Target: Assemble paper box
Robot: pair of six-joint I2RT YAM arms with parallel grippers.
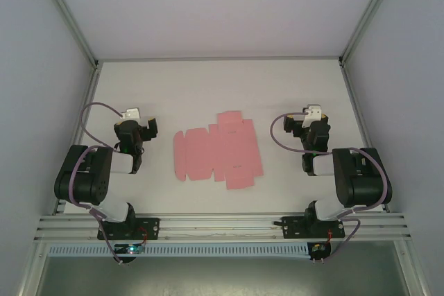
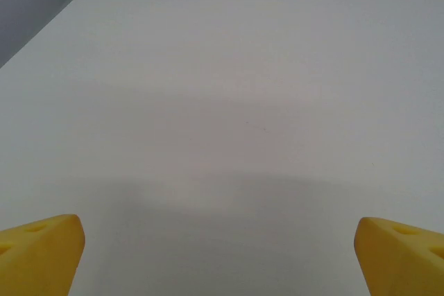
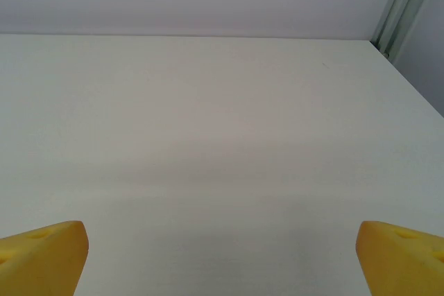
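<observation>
The paper box (image 1: 216, 149) is a flat pink die-cut sheet with flaps and creases, lying unfolded on the white table (image 1: 208, 88) between the two arms. My left gripper (image 1: 135, 124) rests to its left, apart from it. My right gripper (image 1: 309, 121) rests to its right, also apart from it. In the left wrist view the yellow fingertips (image 2: 38, 251) stand wide apart over bare table, so the left gripper (image 2: 220, 254) is open and holds nothing. In the right wrist view the yellow fingertips (image 3: 41, 254) are equally spread, and the right gripper (image 3: 222, 254) is open and holds nothing.
Grey walls with metal corner posts (image 1: 73, 19) close off the table at the back and both sides. An aluminium rail (image 1: 222, 225) carrying the arm bases runs along the near edge. Purple cables (image 1: 97, 109) loop off each arm.
</observation>
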